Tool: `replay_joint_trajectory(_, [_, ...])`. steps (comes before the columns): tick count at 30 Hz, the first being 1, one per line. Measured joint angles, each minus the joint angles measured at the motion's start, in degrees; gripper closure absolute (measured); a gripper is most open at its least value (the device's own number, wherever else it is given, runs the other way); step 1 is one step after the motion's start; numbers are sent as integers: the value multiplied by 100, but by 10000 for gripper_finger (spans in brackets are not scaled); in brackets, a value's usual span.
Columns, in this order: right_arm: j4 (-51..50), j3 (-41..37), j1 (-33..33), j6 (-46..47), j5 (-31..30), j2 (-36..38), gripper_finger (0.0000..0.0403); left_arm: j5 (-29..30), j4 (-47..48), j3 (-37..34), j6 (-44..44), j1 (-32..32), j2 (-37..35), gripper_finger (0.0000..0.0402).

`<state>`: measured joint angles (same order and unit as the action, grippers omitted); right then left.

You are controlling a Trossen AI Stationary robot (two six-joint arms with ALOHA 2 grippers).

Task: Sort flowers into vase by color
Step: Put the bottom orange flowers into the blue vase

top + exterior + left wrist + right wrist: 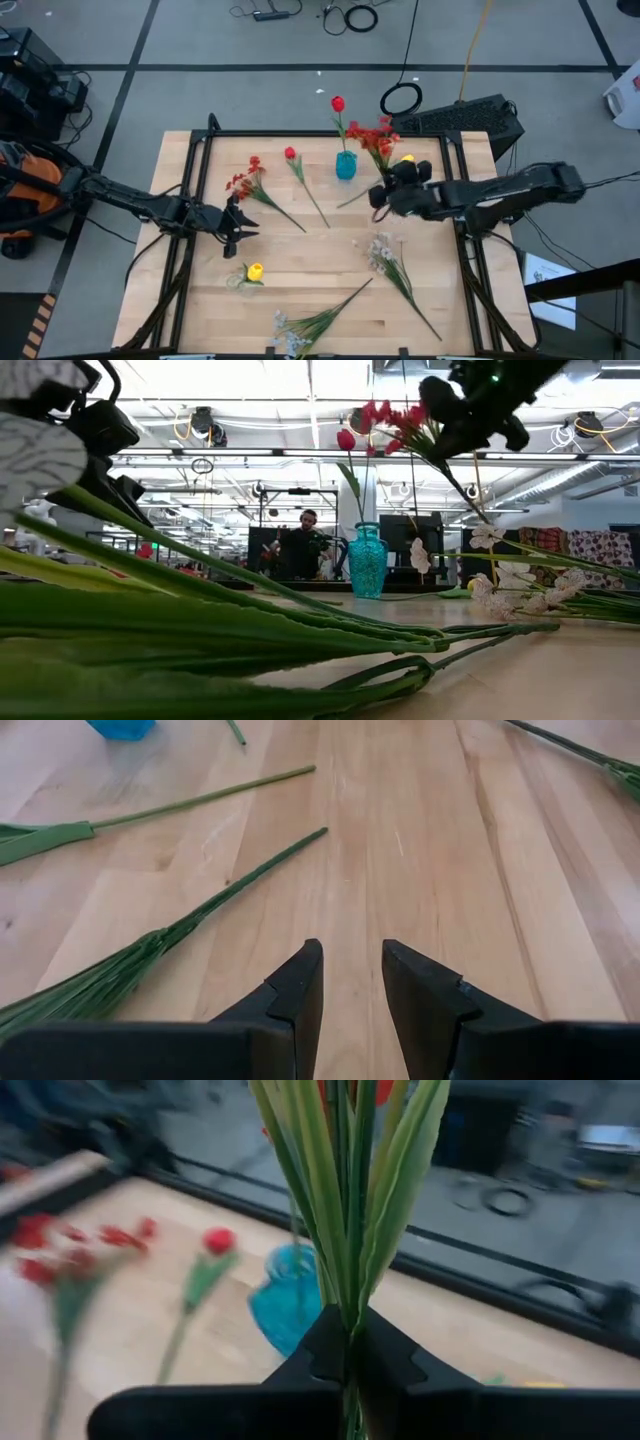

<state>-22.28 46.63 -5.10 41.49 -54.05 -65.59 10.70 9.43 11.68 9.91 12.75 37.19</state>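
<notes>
Pale smooth wooden table (420,840); glossy vase (367,560)

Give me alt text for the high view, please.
The right gripper holds a red spray flower beside the teal vase, which already holds one red bud. The left gripper hovers open; other flowers lie scattered on the wooden table.

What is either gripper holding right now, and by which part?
The right gripper is shut on a red spray flower, gripping its green stem among the leaves. The left gripper is open and holds nothing.

Flowers (268,197), vase (346,165) on table (320,270)
</notes>
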Motion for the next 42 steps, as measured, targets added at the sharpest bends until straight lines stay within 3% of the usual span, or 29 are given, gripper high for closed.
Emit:
replay_joint_trajectory(3, [1963,-909,434,-1350,746,668,401,2,0,0,-24,0,0,290])
replay_joint_trajectory(8, [5308,-2025,1084,-2785,2686,1019,401,7,-4,0,-27,0,0,290])
replay_joint_trajectory(12, [6843,-2236,1272,-3413,3172,771,401,15,-2,0,8,0,0,290])
replay_joint_trajectory(26, [8950,-1602,1558,-5100,3175,-874,401,65,-2,0,-2,0,2,290])
replay_joint_trajectory(32, [9162,-1371,2019,-4962,3213,-1475,401,310,-2,0,4,0,2,290])
replay_joint_trajectory(37, [9639,-1318,2394,-4716,3756,-1948,401,310,2,0,8,0,2,290])
replay_joint_trajectory(42, [9659,-1318,2585,-4664,3768,-2270,401,310,4,0,11,1,2,290])
